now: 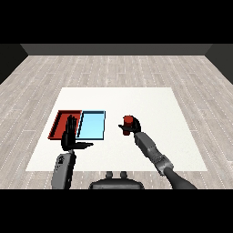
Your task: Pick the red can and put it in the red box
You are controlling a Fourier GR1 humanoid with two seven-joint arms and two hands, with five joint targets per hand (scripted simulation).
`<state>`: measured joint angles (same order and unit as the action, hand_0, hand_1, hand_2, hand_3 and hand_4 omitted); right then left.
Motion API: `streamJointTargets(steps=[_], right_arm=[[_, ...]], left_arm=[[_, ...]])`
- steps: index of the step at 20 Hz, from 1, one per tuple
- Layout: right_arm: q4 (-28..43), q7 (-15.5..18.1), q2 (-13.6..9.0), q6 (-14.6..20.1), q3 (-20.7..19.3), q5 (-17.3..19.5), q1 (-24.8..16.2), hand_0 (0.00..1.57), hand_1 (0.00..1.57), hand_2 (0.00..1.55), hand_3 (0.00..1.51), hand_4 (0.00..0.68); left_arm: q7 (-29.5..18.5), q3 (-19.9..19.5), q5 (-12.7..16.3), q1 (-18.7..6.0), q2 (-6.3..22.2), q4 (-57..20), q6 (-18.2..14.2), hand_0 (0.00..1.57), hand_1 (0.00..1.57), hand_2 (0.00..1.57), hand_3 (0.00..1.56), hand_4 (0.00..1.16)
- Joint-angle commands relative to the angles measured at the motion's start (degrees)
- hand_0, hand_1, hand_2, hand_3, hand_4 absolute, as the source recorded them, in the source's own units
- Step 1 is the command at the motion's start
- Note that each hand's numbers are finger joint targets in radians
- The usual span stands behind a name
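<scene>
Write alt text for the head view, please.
The robot's right hand curls round a red cylindrical can over the white table, right of a light blue tray and red tray. Its left hand is open.

The right hand (131, 128) is curled round the red can (129, 120), to the right of the light blue tray (92, 125) and apart from it. The red tray (63, 124) lies just left of the blue one. The left hand (70, 138), fingers straight, overlaps the red tray's near edge on the white table (136, 100).
</scene>
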<state>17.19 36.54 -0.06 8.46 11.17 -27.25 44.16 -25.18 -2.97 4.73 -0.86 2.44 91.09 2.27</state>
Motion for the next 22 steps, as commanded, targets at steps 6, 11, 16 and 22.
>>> streamJointTargets(steps=[6, 11, 16, 22], right_arm=[[1.9, -0.47, 0.06, 3.57, 1.02, 1.94, -0.2, 1.47, 1.47, 1.44, 1.38, 0.597], [9.42, 0.02, -2.08, 3.56, 3.07, 4.03, -3.81, 1.44, 1.44, 1.43, 1.37, 0.615], [15.9, -3.48, -3.9, 5.37, 2.48, 5.66, -0.55, 1.42, 1.42, 1.43, 1.37, 0.621], [38.43, -11.18, -6.89, 8.54, 5.67, 8.27, -11.19, 1.46, 1.46, 1.44, 1.39, 0.659]], left_arm=[[0.9, 2.67, -1.8, 2.54, -2.2, 3.66, -1.87, 0.0, 0.0, 0.0, 0.0, 0.0], [0.45, 0.92, 0.6, 0.61, 0.07, 1.45, 1.44, 0.0, 0.0, 0.0, 0.0, 0.0], [-0.5, 3.29, -1.68, 0.45, -1.18, -0.68, 1.04, 0.0, 0.0, 0.0, 0.0, 0.0], [3.45, 5.54, -1.93, -0.26, -1.33, 0.33, 0.65, 0.0, 0.0, 0.0, 0.0, 0.0]])
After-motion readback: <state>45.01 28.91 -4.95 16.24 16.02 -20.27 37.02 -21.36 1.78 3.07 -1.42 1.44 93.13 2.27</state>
